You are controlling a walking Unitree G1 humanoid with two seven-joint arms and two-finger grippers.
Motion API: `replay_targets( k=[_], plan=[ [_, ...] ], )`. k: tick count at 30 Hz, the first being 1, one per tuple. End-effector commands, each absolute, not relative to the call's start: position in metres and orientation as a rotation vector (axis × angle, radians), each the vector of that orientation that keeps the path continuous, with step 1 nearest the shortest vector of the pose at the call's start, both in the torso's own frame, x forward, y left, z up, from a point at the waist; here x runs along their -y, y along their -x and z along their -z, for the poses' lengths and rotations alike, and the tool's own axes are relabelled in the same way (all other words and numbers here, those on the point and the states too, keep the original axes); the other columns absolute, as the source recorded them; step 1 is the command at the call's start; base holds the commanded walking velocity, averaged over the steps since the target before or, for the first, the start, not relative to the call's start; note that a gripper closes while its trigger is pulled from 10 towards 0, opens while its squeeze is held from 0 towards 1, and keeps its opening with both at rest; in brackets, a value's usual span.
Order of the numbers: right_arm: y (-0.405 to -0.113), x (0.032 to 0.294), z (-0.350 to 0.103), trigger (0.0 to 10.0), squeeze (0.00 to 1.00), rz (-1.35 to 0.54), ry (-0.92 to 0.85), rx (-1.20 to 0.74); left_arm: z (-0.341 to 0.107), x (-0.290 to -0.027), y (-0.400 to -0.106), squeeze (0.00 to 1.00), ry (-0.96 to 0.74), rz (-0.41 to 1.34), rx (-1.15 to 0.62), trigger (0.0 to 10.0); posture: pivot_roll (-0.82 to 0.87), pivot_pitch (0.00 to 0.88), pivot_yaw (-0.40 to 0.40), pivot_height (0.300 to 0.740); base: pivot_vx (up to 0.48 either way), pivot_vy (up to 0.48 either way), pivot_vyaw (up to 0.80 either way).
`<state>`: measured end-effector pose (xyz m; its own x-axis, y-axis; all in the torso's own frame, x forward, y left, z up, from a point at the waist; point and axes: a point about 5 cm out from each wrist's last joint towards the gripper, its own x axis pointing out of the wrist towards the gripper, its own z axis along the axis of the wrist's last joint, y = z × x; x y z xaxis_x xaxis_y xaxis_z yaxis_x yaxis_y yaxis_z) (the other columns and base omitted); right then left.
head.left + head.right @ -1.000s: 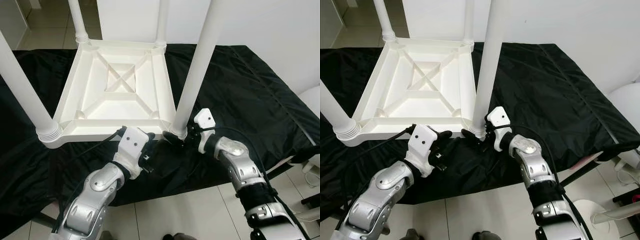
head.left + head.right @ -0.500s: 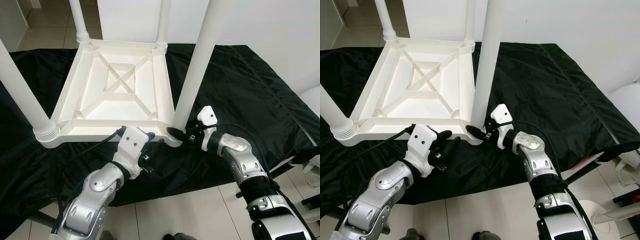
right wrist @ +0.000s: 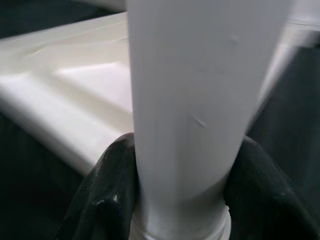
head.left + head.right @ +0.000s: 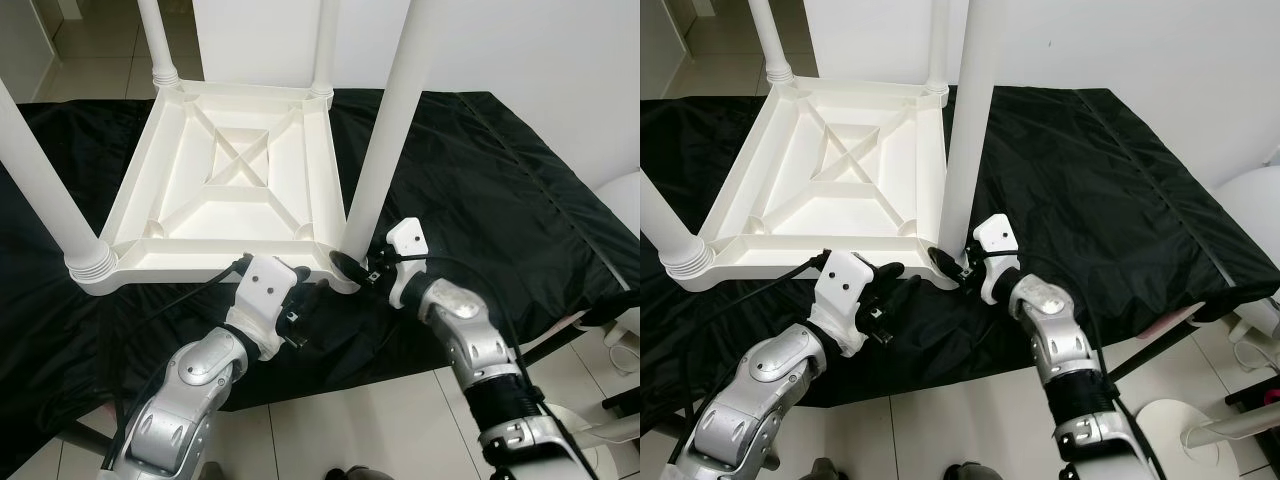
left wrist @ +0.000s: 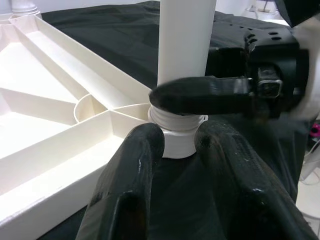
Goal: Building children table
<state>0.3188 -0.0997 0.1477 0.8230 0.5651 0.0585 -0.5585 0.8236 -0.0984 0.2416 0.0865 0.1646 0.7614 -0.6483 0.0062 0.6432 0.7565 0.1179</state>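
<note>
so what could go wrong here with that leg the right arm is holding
The right gripper clamps the near right leg low at its threaded base, so the tall leg could tilt and cross-thread in the corner socket. The upturned table top lies on slick black cloth and may slide or spin as the leg turns; the left gripper sits beside that corner without gripping it.

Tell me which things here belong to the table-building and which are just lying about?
Job:
upturned white tabletop
near-right leg
three other legs
right gripper, clamped on the near-right leg
left gripper

Lying about:
black sheet
white object at right
</note>
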Motion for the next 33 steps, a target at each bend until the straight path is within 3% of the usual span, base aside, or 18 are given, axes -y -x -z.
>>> replay_targets(
  k=[1,5,10,17,18,19,28,29,30,31,33],
  plan=[
    [-0.320,0.102,-0.147,10.0,0.00,-0.497,0.089,0.065,-0.164,-0.085,-0.240,0.00,-0.107,0.708,0.039,10.0,0.02,0.098,-0.052,0.740,0.000,0.000,0.00],
    [-0.313,0.093,-0.142,10.0,0.00,-0.267,0.030,0.057,-0.164,-0.083,-0.241,0.00,-0.108,0.713,0.038,10.0,0.01,0.098,-0.054,0.740,0.000,0.000,0.00],
    [-0.305,0.075,-0.144,10.0,0.00,-0.258,-0.033,0.054,-0.164,-0.084,-0.240,0.00,-0.106,0.709,0.041,10.0,0.02,0.095,-0.059,0.740,0.000,0.000,0.00],
    [-0.304,0.078,-0.150,10.0,0.00,-0.262,-0.036,0.073,-0.165,-0.083,-0.241,0.00,-0.107,0.715,0.042,10.0,0.02,0.092,-0.051,0.740,0.000,0.000,0.00],
    [-0.303,0.077,-0.150,10.0,0.81,-0.255,-0.039,0.069,-0.165,-0.083,-0.241,0.00,-0.111,0.718,0.043,10.0,0.02,0.092,-0.051,0.740,0.000,0.000,0.00],
    [-0.302,0.077,-0.152,10.0,1.00,-0.262,-0.043,0.072,-0.165,-0.084,-0.242,0.00,-0.111,0.717,0.044,10.0,0.02,0.091,-0.048,0.740,0.000,0.000,0.00],
    [-0.292,0.090,-0.155,10.0,1.00,-0.425,-0.022,0.102,-0.164,-0.083,-0.241,0.00,-0.108,0.714,0.041,10.0,0.01,0.098,-0.052,0.740,0.000,0.000,0.00],
    [-0.291,0.092,-0.154,10.0,0.29,-0.490,-0.015,0.097,-0.164,-0.084,-0.242,0.00,-0.106,0.711,0.041,10.0,0.01,0.100,-0.054,0.740,0.000,0.000,0.00],
    [-0.291,0.092,-0.154,10.0,0.29,-0.490,-0.015,0.097,-0.164,-0.084,-0.242,0.00,-0.106,0.711,0.041,10.0,0.01,0.100,-0.054,0.740,0.000,0.000,0.00],
    [-0.291,0.095,-0.154,10.0,0.00,-0.551,0.008,0.100,-0.165,-0.084,-0.242,0.00,-0.105,0.707,0.042,10.0,0.01,0.100,-0.054,0.740,0.000,0.000,0.00],
    [-0.294,0.103,-0.154,10.0,0.00,-0.641,0.069,0.104,-0.165,-0.084,-0.242,0.00,-0.103,0.701,0.043,10.0,0.01,0.102,-0.058,0.740,0.000,0.000,0.00]
  ],
)
